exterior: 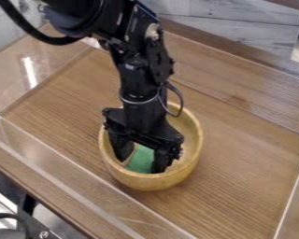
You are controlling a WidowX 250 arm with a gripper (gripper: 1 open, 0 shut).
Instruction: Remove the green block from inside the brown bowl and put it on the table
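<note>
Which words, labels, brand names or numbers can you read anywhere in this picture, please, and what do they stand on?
None can be read.
The black gripper, the flat bright green block, the round light-brown wooden bowl and the brown wood-grain table show no lettering at this resolution.
</note>
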